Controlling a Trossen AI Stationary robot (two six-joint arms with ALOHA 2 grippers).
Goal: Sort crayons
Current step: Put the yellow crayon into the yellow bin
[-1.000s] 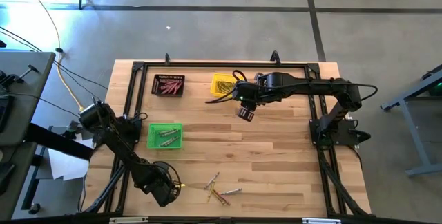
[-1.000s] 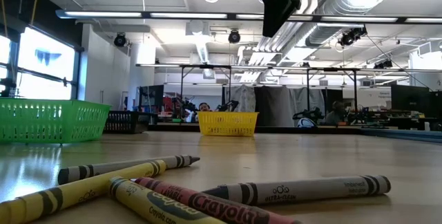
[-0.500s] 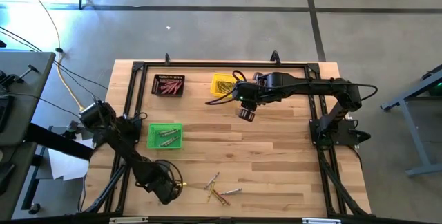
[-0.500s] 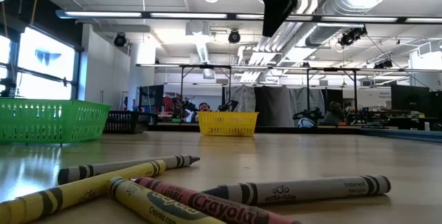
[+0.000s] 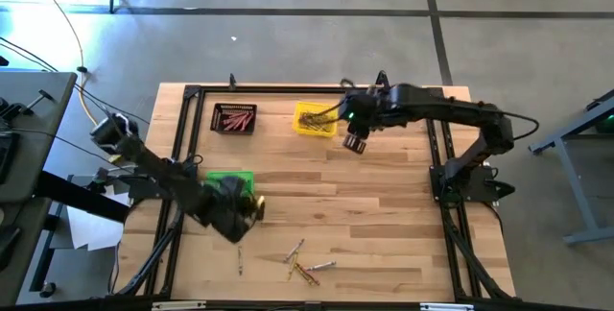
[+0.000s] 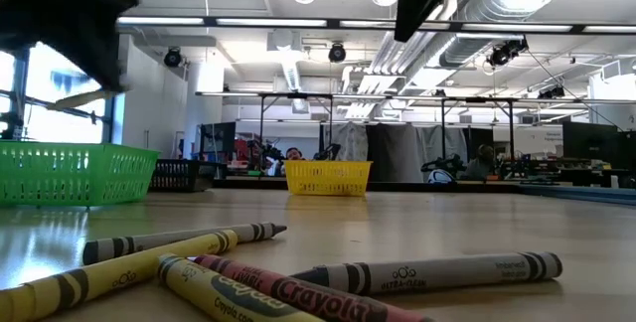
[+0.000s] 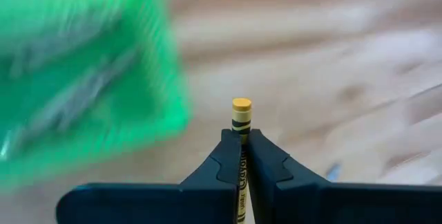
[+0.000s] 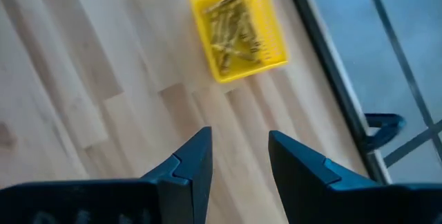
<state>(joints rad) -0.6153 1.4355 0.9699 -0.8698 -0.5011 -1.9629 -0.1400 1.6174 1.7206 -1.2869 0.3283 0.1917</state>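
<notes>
My left gripper [image 5: 242, 213] is above the table just near of the green bin [image 5: 228, 182], shut on a yellow crayon [image 7: 241, 113]. The crayon also shows in the low view [image 6: 84, 98]. The green bin holds greyish crayons. My right gripper [image 5: 357, 144] is open and empty, in the air just right of the yellow bin [image 5: 315, 117], which holds yellow crayons [image 8: 231, 23]. Red crayons lie in the black bin [image 5: 233, 119]. Several loose crayons [image 5: 302, 263] lie flat on the table near its near edge and fill the low view's foreground [image 6: 298, 282]. My left gripper pinches the yellow crayon's wrapped shaft [image 7: 241, 133] between its two fingers. The crayon lies across the fingers, and its flat end [image 7: 242, 104] sticks out from between the fingertips. It is lifted clear of the table and lies nearly level in the low view.
A black frame [image 5: 192, 92] runs around the work area. The three bins stand on the table's far and left parts. Bare wood [image 5: 365, 225] lies between the bins and the loose crayons.
My left gripper has risen from the table's near edge and swung toward the far edge to the green bin, carrying the yellow crayon clear of the table. My right gripper has gone a little toward the table's right and far edges, still open.
</notes>
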